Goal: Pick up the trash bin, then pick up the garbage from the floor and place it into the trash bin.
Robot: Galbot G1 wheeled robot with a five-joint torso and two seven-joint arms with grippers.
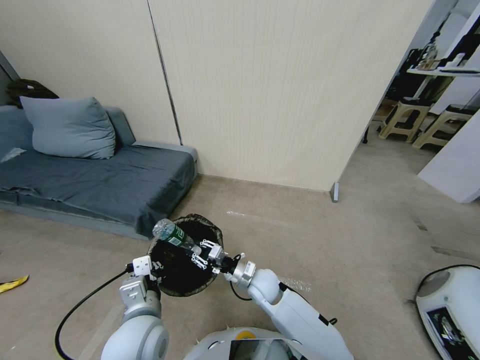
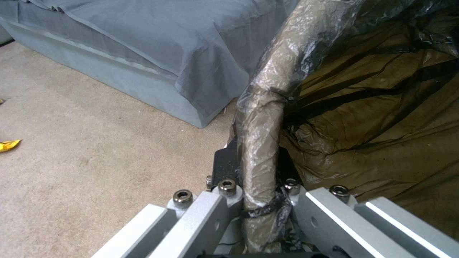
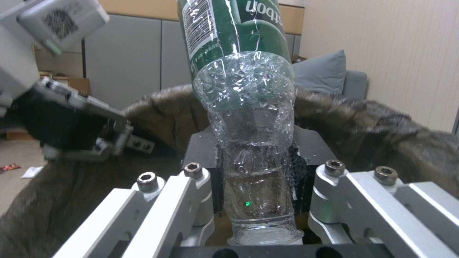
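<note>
The trash bin (image 1: 210,231), lined with a black bag, hangs above the floor in front of me. My left gripper (image 1: 154,268) is shut on its near-left rim; the left wrist view shows the bag-wrapped rim (image 2: 268,107) pinched between the left gripper's (image 2: 258,172) fingers. My right gripper (image 1: 201,253) is opening around a clear plastic bottle (image 1: 171,234) with a green label, tilted over the bin's opening. In the right wrist view the bottle (image 3: 244,93) stands between the right gripper's (image 3: 253,168) fingers, the bin rim (image 3: 363,114) behind it. A yellow snack packet (image 1: 12,284) lies on the floor at far left.
A low grey bed (image 1: 100,185) with a pillow stands close on the left, a beige wall (image 1: 280,90) behind the bin. Open carpet stretches to the right toward a doorway with stools (image 1: 405,117). A white machine (image 1: 450,310) sits at the lower right. Small litter (image 3: 29,172) lies on the far floor.
</note>
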